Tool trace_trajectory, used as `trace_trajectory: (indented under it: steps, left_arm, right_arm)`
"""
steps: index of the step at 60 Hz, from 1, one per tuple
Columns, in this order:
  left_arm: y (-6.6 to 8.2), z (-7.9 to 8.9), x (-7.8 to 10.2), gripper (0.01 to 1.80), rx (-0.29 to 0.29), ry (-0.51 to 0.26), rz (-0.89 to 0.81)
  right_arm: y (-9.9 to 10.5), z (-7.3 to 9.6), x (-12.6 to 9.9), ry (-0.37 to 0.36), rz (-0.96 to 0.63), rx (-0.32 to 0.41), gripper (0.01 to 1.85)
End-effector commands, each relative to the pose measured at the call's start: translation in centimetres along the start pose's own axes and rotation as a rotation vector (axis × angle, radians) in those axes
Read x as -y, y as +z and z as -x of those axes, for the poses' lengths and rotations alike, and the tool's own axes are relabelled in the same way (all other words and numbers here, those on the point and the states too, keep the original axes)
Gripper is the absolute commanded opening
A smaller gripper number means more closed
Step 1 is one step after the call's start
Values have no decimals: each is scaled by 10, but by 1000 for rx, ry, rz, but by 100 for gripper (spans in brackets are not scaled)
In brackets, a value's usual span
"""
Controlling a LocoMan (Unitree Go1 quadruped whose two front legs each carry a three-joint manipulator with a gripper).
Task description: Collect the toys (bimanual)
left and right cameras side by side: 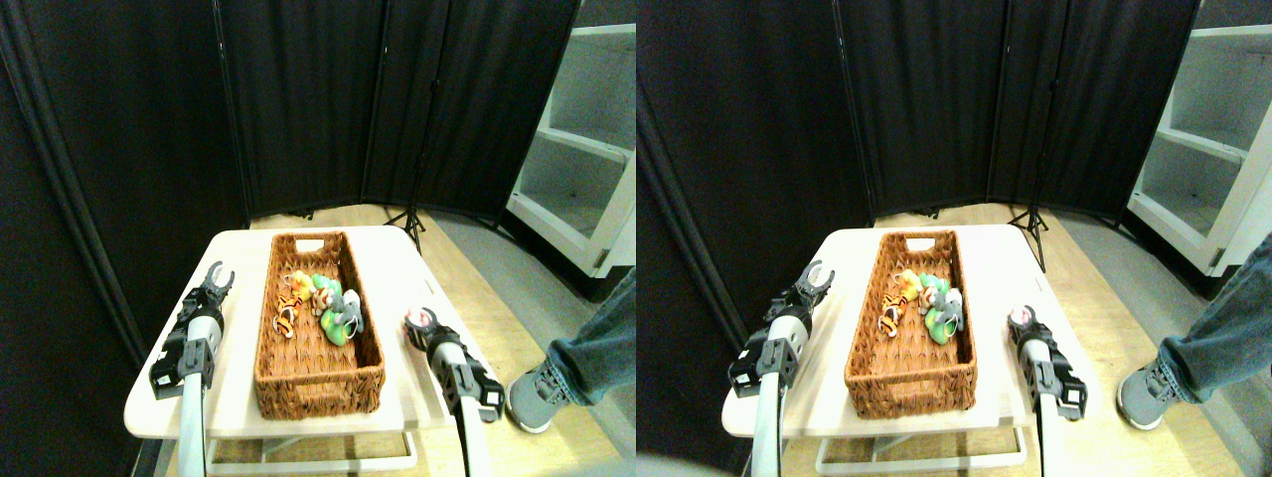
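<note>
Toys gathered in a basket on a pale surface, an arm at each side.

The surface (234, 397) carries a long wicker basket (318, 383). The toys (318, 303) lie clustered at its middle: an orange striped one at 9 o'clock, green and grey ones at 3 o'clock. The left end effector (219, 275) stands with prongs apart and empty. The right end effector (420, 318) is empty, beside the basket. A person's shoe (537, 397) rests on the floor at 4 o'clock.
</note>
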Motion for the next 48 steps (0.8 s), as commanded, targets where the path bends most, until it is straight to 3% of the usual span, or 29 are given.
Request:
trace_trajectory:
  steps: [1, 10, 16, 36, 48]
  left_arm:
    - [3, -1, 5, 12, 24, -40, 7]
    - [2, 0, 4, 11, 35, -37, 10]
    - [2, 2, 2, 12, 47, -34, 32]
    - [7, 6, -3, 9, 64, -47, 3]
    - [7, 9, -4, 9, 79, -51, 36]
  right_arm:
    - [-2, 4, -38, 101, 69, -24, 1]
    - [-16, 2, -72, 134, 104, -108, 5]
    - [-24, 0, -89, 164, 133, -118, 1]
    - [-48, -11, -113, 201, 95, -152, 1]
    - [-70, -19, -123, 241, 126, -220, 1]
